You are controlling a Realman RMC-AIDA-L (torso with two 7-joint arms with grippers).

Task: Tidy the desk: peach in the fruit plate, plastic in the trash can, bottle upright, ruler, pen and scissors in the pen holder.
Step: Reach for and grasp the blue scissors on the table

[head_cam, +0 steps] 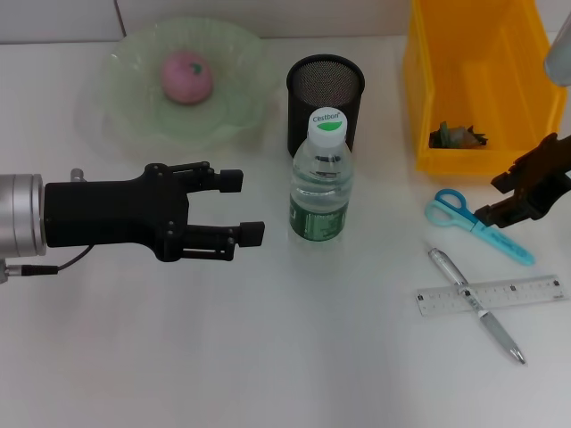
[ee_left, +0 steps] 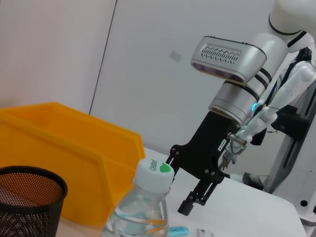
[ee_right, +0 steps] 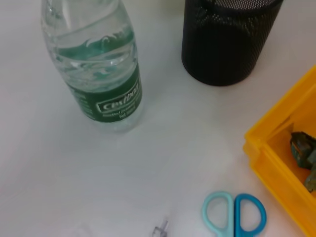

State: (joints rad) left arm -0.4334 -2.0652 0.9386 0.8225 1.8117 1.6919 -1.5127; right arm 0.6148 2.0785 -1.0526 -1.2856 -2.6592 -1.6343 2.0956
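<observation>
Left gripper point(head_cam: 247, 207): I see its jaws spread, holding nothing, just left of the upright clear plastic water bottle point(head_cam: 321, 176).
Right gripper point(head_cam: 510, 196): jaws apart, hovering over the blue-handled scissors point(head_cam: 475, 222).
Beyond it: yellow plastic bin point(head_cam: 473, 82) holding crumpled plastic point(head_cam: 456, 135).
Nearer me: silver pen point(head_cam: 475, 304) crossing clear ruler point(head_cam: 491, 295).
Behind bottle: black mesh pen holder point(head_cam: 325, 101); pink peach point(head_cam: 186, 77) in green glass plate point(head_cam: 183, 83).

I see a white table point(head_cam: 268, 357) filling nearly the whole head view, smooth and matte, evenly lit with only soft shadows on it. Along its far edge runs a pale wall point(head_cam: 268, 13) with one thin vertical seam. From the left wrist view I get the wall point(ee_left: 163, 74) again: plain, off-white panels, a dark seam point(ee_left: 103, 54) slanting down between them, and a small grey patch point(ee_left: 176, 56) higher up. The light looks flat and diffuse.
</observation>
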